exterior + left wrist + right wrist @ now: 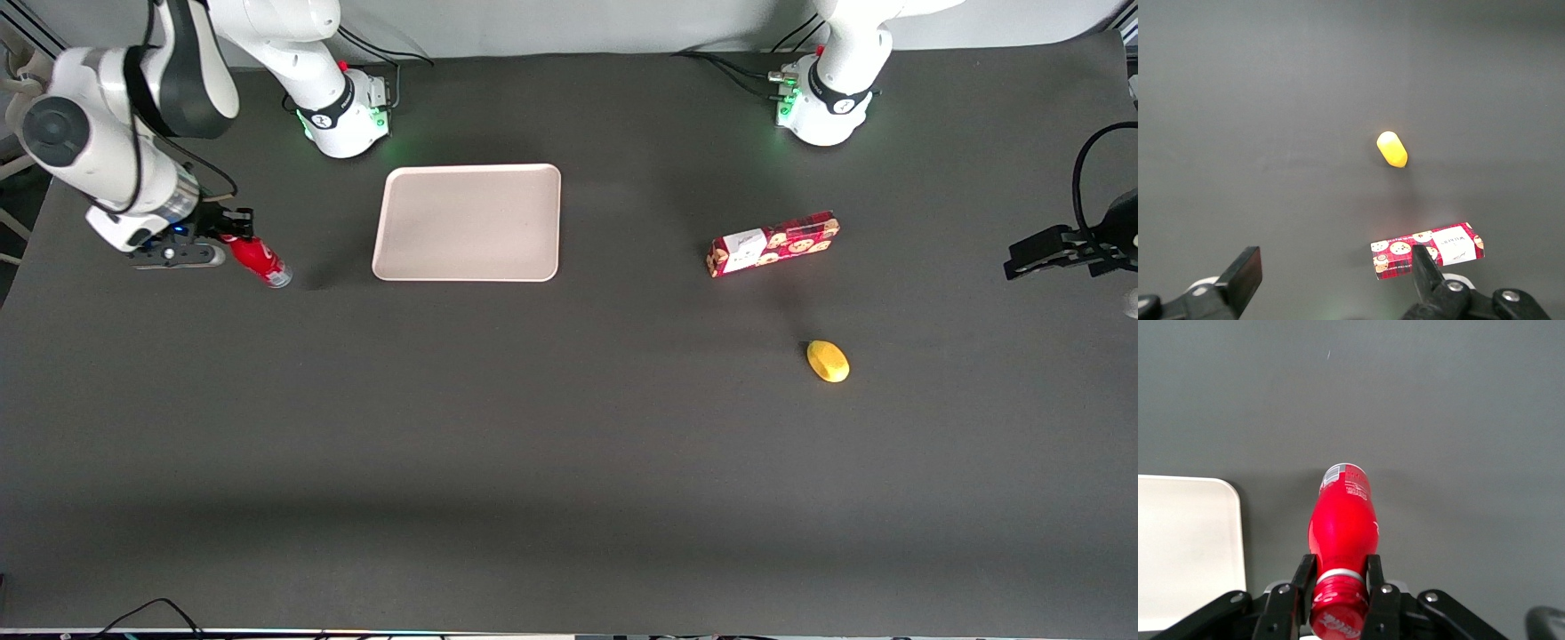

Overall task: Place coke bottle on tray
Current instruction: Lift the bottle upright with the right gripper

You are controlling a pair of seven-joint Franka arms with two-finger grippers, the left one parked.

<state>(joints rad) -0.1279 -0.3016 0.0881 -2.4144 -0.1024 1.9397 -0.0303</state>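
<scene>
The gripper point(233, 238) sits at the left edge of the front frame, at the working arm's end of the desk point(533, 444), and its fingers point(1303, 577) are clamped on the neck of the bottle point(260, 260), just under the red cap. The bottle hangs tilted, silvery base pointing down toward the desk; whether the base touches the desk, I cannot tell. The tray point(469, 222) lies near, in the upper middle of that frame, apart from the bottle and bare.

Here's the risk: the hold is high up, on the narrow neck, so the heavy body can swing or pivot between the fingers during the carry. If it travels too low, the base could clip the tray's raised rim. And set down this tilted, a slim bottle looks likely to tip and roll, maybe right off the tray. The box point(772, 244) and yellow fruit point(828, 361) lie well apart, out of the path.
</scene>
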